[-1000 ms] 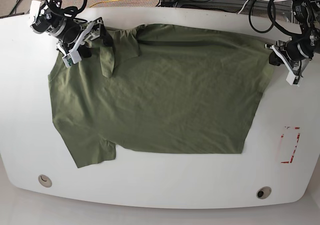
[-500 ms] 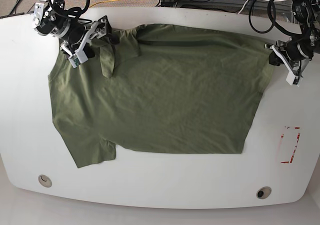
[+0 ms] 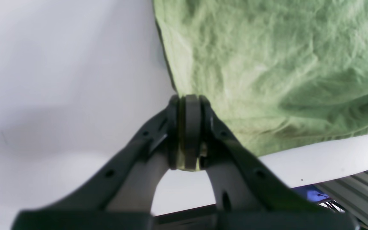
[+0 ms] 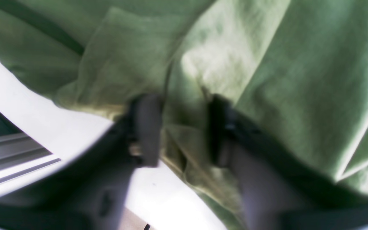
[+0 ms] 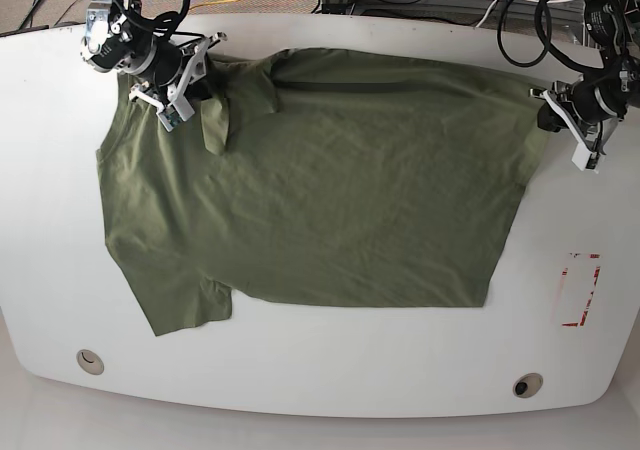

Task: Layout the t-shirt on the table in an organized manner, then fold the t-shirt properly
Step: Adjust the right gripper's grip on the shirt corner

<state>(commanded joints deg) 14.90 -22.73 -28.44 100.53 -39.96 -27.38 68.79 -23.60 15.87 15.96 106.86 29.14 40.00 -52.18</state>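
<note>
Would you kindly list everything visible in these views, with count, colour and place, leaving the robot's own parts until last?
t-shirt: one, olive green, spread across the table's middle, a flap folded over near its far corner.
table: one, glossy white, under everything.
grommet holes: two, round, near the front edge.
red tape rectangle: one, red, beside the shirt's hem end.
cables: several, black and one yellow, beyond the far edge.
left gripper: one, black, shut on the t-shirt's edge.
right gripper: one, black, open over bunched cloth.
</note>
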